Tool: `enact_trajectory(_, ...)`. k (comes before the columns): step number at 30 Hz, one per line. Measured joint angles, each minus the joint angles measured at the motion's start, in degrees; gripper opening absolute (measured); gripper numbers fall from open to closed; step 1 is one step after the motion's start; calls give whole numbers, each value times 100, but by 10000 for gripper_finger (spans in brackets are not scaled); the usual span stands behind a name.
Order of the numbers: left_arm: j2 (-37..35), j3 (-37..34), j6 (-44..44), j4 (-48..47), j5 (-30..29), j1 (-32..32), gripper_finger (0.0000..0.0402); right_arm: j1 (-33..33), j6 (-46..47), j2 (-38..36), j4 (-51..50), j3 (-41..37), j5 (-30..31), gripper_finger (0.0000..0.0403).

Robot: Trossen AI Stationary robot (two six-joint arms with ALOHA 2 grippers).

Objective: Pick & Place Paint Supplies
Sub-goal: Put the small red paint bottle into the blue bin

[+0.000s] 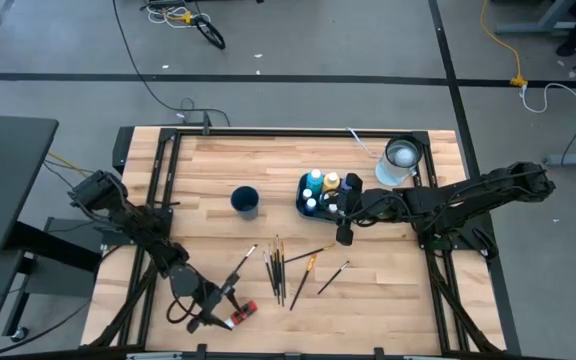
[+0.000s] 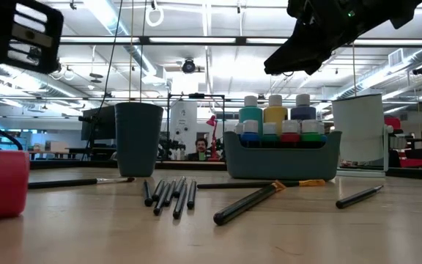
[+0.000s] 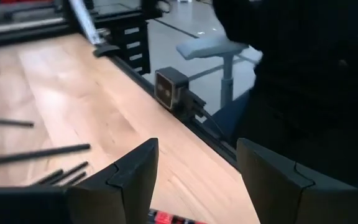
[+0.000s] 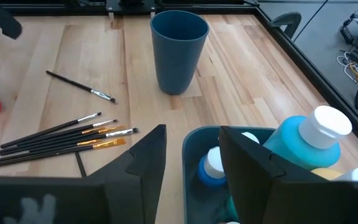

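Pale wooden planks make up the table top (image 1: 218,160), framed by dark metal rails; the right gripper (image 1: 344,236) is held in the air just beside the dark blue plastic bin (image 1: 303,205), on the side nearer the table's front edge, and its two dark fingers (image 4: 143,163) are seen parted with nothing between them; inside the bin small white-capped paint bottles (image 2: 275,117) are packed upright, blue, yellow, green and red ones; a tall dark blue plastic cup (image 1: 245,201) is placed apart from the bin, toward the left arm; thin dark-handled paintbrushes (image 1: 276,268) are spread on the wood in front of the bin, one of them (image 1: 243,263) lying apart toward the left arm; a white tub (image 1: 398,162) is seen near the far right corner; the left gripper (image 1: 215,312) is kept low near the front edge, its jaws wide open and empty, beside a red cylindrical object (image 1: 244,312) lying on the table.
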Motion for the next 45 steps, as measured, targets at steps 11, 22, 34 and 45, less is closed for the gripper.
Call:
enact_trajectory(11,-4,1254,-993,-2472,-588,463,229,0,-2,0,7,0,0,153)
enact_trajectory(22,-9,3547,-3295,-7041,-721,677,229,0,-3,0,-4,0,-7,153)
enact_trajectory(34,13,3308,-6792,-7186,-318,57,229,0,200,0,-312,0,-558,153)
enact_trajectory(45,13,3288,-6826,-7270,-1079,-601,225,0,-15,0,-306,0,-748,153)
